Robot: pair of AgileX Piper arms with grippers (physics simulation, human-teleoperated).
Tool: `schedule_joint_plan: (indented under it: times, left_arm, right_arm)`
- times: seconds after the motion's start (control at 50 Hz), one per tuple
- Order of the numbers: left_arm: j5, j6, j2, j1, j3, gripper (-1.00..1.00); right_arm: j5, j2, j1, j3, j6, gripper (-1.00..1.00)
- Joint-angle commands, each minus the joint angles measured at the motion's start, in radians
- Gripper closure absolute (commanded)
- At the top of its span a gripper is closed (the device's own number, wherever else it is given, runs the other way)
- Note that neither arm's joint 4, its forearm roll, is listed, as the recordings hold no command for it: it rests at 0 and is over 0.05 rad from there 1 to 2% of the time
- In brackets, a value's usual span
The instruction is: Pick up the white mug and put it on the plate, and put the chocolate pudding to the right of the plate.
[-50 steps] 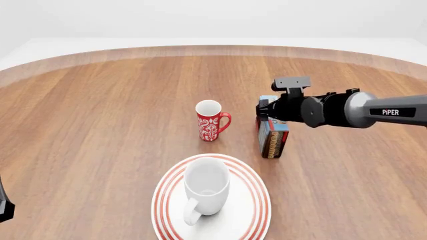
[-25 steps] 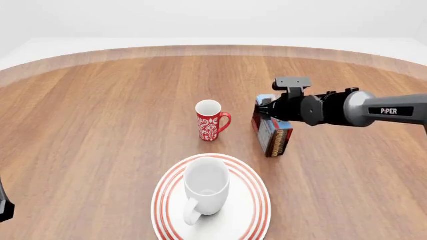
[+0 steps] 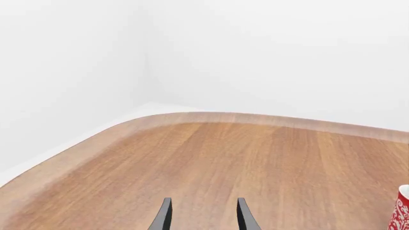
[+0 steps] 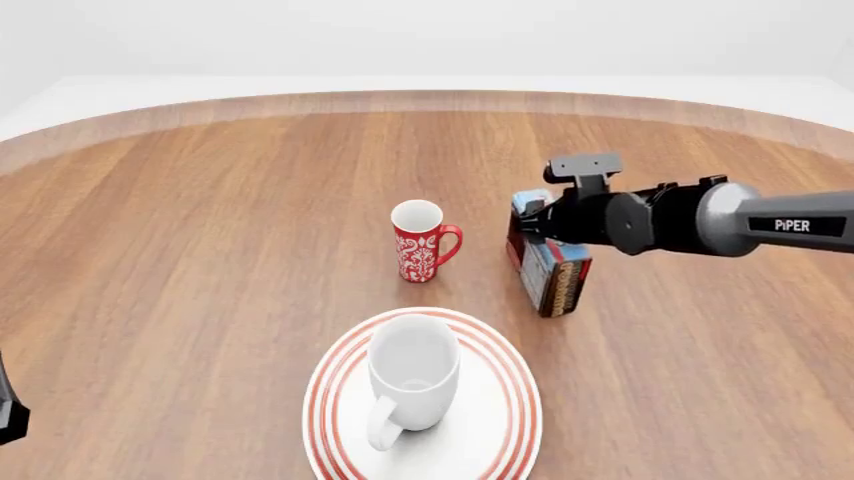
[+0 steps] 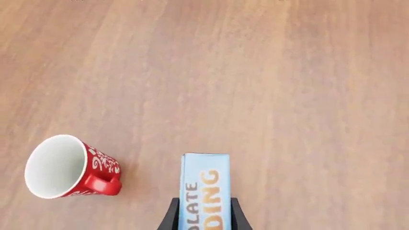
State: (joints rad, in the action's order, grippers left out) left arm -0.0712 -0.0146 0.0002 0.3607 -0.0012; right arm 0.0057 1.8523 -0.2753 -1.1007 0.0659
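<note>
The white mug stands upright on the plate at the near middle of the table, its handle toward me. Behind and to the right of the plate is the chocolate pudding, tilted, with my right gripper shut on its upper end. In the right wrist view the light blue carton sits between the two fingers of that gripper. My left gripper is open with nothing in it, over bare wood far to the left.
A slim red patterned mug stands upright behind the plate, left of the carton, and shows beside it in the right wrist view. A dark part of the left arm shows at the front view's lower left edge.
The right gripper has shifted slightly right with the chocolate pudding, and the carton has tilted from upright. The mugs, the plate and the left arm have not moved.
</note>
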Motion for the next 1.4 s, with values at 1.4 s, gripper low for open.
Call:
schedule_joint_plan:
  times: [1.4]
  left_arm:
    - [0.002, 0.014, 0.0, -0.007, -0.001, -1.0]
  right_arm:
    - [0.096, -0.336, -0.017, 0.155, 0.052, 1.0]
